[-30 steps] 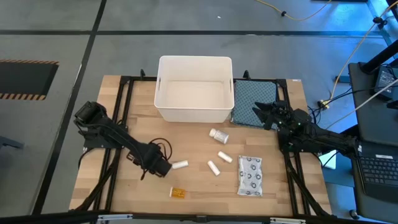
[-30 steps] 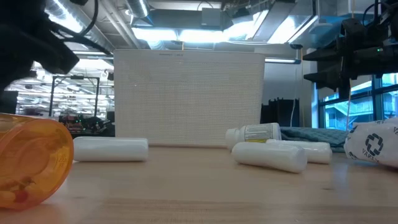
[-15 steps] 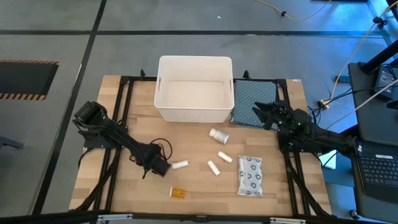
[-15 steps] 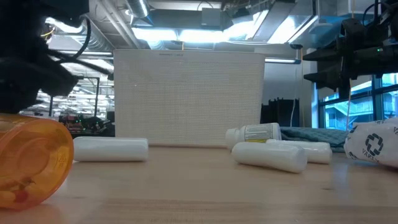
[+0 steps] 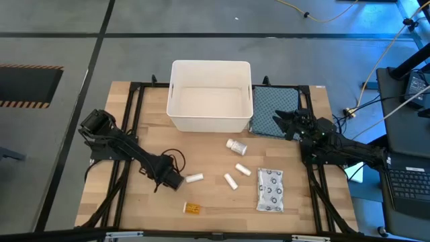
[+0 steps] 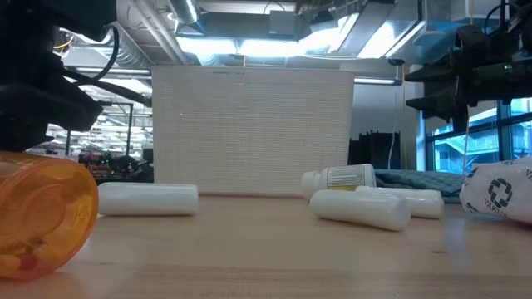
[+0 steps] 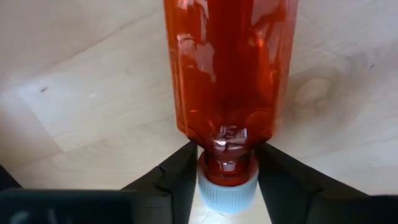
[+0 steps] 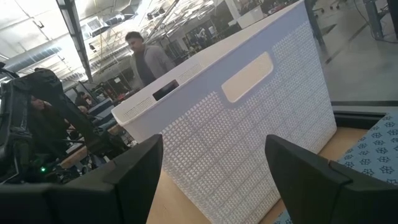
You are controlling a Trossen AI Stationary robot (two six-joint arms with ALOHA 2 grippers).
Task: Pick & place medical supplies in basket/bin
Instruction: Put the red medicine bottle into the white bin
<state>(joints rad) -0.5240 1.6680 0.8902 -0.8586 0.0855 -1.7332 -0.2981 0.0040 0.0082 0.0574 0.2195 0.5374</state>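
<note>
Left hand (image 7: pixel 227 180): I've got it low on the tabletop (image 5: pixel 215 205), front-left of centre; in my wrist view the two dark fingers (image 7: pixel 180 177) sit either side of the red bottle (image 7: pixel 230 74) at its neck, right above the white cap (image 7: pixel 228 194). They look pressed against the neck, so I call it grasping the red bottle.
Red bottle: lying on the wood, body pointing away from my left hand, cap end between the fingers. From above the hand covers it.
Right hand (image 8: pixel 214 180): parked above the blue-grey patterned cloth (image 5: pixel 275 107) at the right of the tub, fingers spread wide, nothing between them.
White tub (image 5: pixel 209 97): at the back centre of the tabletop, looks empty from overhead; in the right wrist view its dotted side wall with a handle recess fills the frame.
White cylinders: one (image 5: pixel 194 178) just beside my left hand, two more (image 5: pixel 231 181) and (image 5: pixel 242 169) near the middle, all lying flat.
White pill bottle (image 5: pixel 236 146): on its side, just in front of the tub.
White printed pouch: flat, front-right of centre, well apart from the tub.
Amber vial (image 5: pixel 193 208): near the front edge, on its side; it looms big at the left of the low view.
Room behind: a person (image 8: pixel 149 59) shows beyond the tub in the right wrist view.
</note>
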